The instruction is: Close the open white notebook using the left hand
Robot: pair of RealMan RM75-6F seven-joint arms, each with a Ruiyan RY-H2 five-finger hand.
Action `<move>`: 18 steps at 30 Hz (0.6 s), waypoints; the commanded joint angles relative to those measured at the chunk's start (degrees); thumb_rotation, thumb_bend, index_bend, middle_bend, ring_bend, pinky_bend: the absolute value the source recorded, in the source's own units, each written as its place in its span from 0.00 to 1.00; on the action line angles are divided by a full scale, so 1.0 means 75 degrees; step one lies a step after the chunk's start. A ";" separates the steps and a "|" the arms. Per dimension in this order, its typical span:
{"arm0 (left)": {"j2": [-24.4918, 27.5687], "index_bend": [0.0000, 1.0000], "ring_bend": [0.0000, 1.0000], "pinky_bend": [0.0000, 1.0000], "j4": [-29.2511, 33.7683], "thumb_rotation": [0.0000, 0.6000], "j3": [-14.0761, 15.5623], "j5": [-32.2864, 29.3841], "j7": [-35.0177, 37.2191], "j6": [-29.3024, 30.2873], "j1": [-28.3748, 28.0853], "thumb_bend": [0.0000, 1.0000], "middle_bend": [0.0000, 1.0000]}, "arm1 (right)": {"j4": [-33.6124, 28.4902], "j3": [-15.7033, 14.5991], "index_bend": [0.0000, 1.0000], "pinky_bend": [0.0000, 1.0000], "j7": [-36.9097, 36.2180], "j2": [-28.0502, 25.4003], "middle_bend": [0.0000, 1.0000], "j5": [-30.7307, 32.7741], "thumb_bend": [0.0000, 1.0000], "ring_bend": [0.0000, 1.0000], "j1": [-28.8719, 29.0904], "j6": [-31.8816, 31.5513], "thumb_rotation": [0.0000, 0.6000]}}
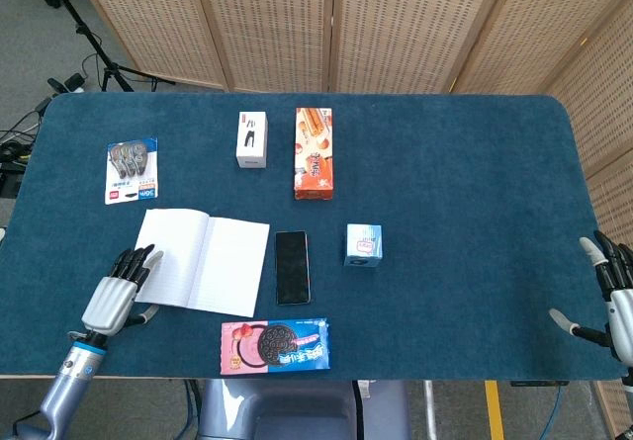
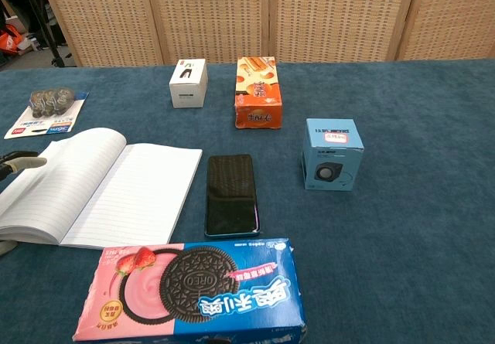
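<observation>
The white notebook (image 1: 204, 261) lies open on the blue table, lined pages up; the chest view shows it (image 2: 100, 185) at the left. My left hand (image 1: 116, 292) is at its left edge, fingers spread and reaching onto the outer margin of the left page, thumb beside the lower corner. In the chest view only the thumb tip and fingertips show at the frame's left edge, the fingertips touching the left page, which bows up slightly. My right hand (image 1: 611, 297) hangs open at the table's far right edge, holding nothing.
A black phone (image 1: 293, 266) lies just right of the notebook. An Oreo box (image 1: 276, 345) sits at the front edge, a small blue box (image 1: 363, 244) to the right. Behind stand a white box (image 1: 251, 139), an orange snack box (image 1: 313, 152) and a tape pack (image 1: 131, 170).
</observation>
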State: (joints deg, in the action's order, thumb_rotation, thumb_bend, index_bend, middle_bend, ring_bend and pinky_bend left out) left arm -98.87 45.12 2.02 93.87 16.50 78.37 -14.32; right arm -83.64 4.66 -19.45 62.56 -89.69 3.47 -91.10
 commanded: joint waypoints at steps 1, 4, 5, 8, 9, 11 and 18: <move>-0.0040 0.00 0.00 0.00 -0.0072 1.00 -0.0019 -0.0047 -0.0022 -0.0032 -0.0014 0.24 0.00 | 0.0000 0.0005 0.00 0.00 -0.0008 -0.0002 0.00 0.0002 0.00 0.00 -0.0004 -0.0010 1.00; -0.0083 0.00 0.00 0.00 -0.0175 1.00 -0.0040 -0.0098 -0.0011 -0.0058 -0.0033 0.25 0.00 | 0.0001 0.0006 0.00 0.00 -0.0028 -0.0009 0.00 0.0004 0.00 0.00 -0.0008 -0.0013 1.00; -0.0094 0.00 0.00 0.00 -0.0206 1.00 -0.0044 -0.0110 0.0012 -0.0047 -0.0035 0.25 0.00 | 0.0002 0.0010 0.00 0.00 -0.0034 -0.0012 0.00 0.0009 0.00 0.00 -0.0010 -0.0017 1.00; -0.0088 0.00 0.00 0.00 -0.0226 1.00 -0.0024 -0.0110 0.0070 -0.0003 -0.0027 0.25 0.00 | 0.0008 0.0014 0.00 0.00 -0.0041 -0.0011 0.00 0.0012 0.00 0.00 -0.0013 -0.0022 1.00; -0.0084 0.00 0.00 0.00 -0.0226 1.00 -0.0013 -0.0103 0.0070 0.0011 -0.0024 0.25 0.00 | 0.0010 0.0013 0.00 0.00 -0.0041 -0.0010 0.00 0.0012 0.00 0.00 -0.0011 -0.0016 1.00; -0.0084 0.00 0.00 0.00 -0.0221 1.00 0.0004 -0.0100 0.0053 0.0026 -0.0024 0.25 0.00 | 0.0011 0.0010 0.00 0.00 -0.0041 -0.0010 0.00 0.0007 0.00 0.00 -0.0007 -0.0009 1.00; -0.0120 0.00 0.00 0.00 -0.0279 1.00 -0.0047 -0.0178 0.0017 0.0021 -0.0071 0.26 0.00 | 0.0015 0.0013 0.00 0.00 -0.0054 -0.0011 0.00 0.0008 0.00 0.00 -0.0012 -0.0015 1.00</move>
State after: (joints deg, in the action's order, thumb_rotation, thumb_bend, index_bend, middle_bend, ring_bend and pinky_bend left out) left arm -99.75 43.07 1.71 92.57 16.66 78.51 -14.82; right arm -83.52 4.76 -19.86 62.48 -89.63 3.37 -91.21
